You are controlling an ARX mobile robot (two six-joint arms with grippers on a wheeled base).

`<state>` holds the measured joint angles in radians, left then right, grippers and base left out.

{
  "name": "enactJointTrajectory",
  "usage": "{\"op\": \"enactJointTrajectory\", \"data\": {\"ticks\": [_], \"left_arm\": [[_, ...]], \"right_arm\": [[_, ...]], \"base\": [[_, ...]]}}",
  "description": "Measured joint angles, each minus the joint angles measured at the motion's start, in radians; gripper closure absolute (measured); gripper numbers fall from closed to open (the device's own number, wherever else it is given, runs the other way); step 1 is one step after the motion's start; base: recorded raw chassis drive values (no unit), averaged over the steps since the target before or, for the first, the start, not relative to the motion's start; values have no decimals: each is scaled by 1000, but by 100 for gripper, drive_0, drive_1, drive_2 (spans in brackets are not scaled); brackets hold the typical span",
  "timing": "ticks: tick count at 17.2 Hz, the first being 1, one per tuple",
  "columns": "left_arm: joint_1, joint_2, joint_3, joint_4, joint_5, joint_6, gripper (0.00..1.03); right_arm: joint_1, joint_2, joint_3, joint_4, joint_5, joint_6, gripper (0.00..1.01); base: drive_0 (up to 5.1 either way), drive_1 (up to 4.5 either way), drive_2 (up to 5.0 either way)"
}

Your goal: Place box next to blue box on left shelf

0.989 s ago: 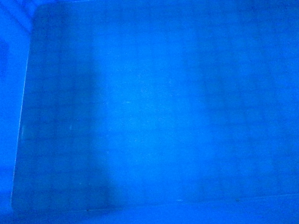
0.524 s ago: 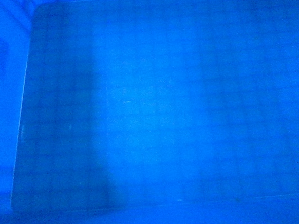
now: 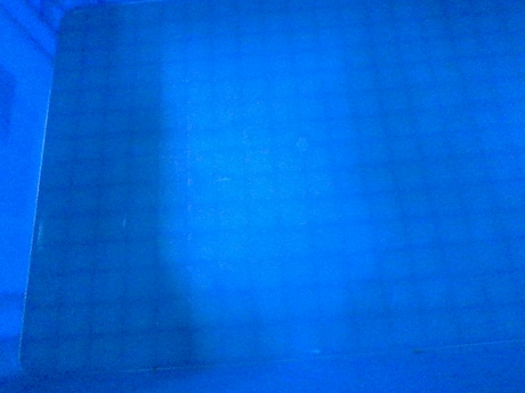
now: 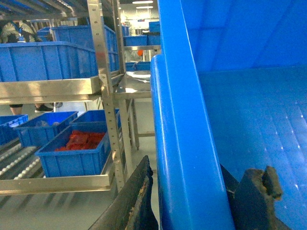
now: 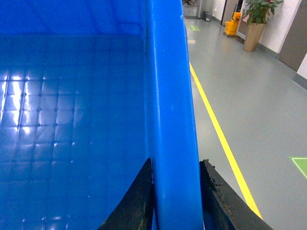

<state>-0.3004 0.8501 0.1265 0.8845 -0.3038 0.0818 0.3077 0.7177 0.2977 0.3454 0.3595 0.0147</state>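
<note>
Between your two grippers sits the box (image 3: 271, 187), its grid-marked floor filling the whole head view. Your left gripper (image 4: 192, 201) straddles the box's left rim: one dark finger (image 4: 136, 201) lies outside the wall, the other (image 4: 254, 196) inside, both close against the thick blue edge, so it is clamped on the rim. Your right gripper (image 5: 175, 201) does the same on the opposite rim, its two black fingers pressed to either side of the wall. No brand, label or writing can be read on the box in any view. Out past your left gripper stands a metal shelf rack (image 4: 103, 91) carrying blue bins (image 4: 48, 60); a lower bin (image 4: 74, 151) holds red items. Beyond your right gripper runs a yellow floor line (image 5: 218, 129), with a potted plant (image 5: 256, 19) far off.
</note>
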Motion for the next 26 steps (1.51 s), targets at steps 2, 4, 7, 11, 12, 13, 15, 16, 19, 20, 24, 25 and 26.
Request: {"op": "enactJointTrajectory", "data": {"ticks": [2,4,7,11,12,13,15,16,19,20,24,25,26], "left_arm": [[0,0,0,1,0,0,72],[0,0,0,2,0,0,72],[0,0,0,2,0,0,72],[0,0,0,2,0,0,72],[0,0,0,2,0,0,72],[0,0,0,0,0,0,72],[0,0,0,0,0,0,72],[0,0,0,2,0,0,72],[0,0,0,4,0,0,72],[0,0,0,4,0,0,72],[0,3,0,1,0,-3,72],[0,2,0,3,0,-3,72],[0,2,0,0,0,-3,72]], "right_arm": [[0,0,0,0,0,0,80],[0,0,0,2,-1,0,80],[0,0,0,0,0,0,80],[0,0,0,0,0,0,80],[0,0,0,2,0,0,80],[0,0,0,-1,0,0,80],[0,0,0,2,0,-1,80],[0,0,0,1,0,0,80],[0,0,0,1,0,0,80],[0,0,0,1,0,0,80],[0,0,0,0,1,-1,80],[0,-1,0,2,2,-1,80],[0,0,0,-1,3,-1,80]], "base": [[5,434,-424],[5,434,-423],[-1,427,-430],[-4,425,-432],[-5,424,-434],[-11,418,-440],[-4,425,-433],[0,429,-429],[0,429,-429],[0,429,-429],[-128,378,-266],[-487,249,249],[-487,249,249]]}}
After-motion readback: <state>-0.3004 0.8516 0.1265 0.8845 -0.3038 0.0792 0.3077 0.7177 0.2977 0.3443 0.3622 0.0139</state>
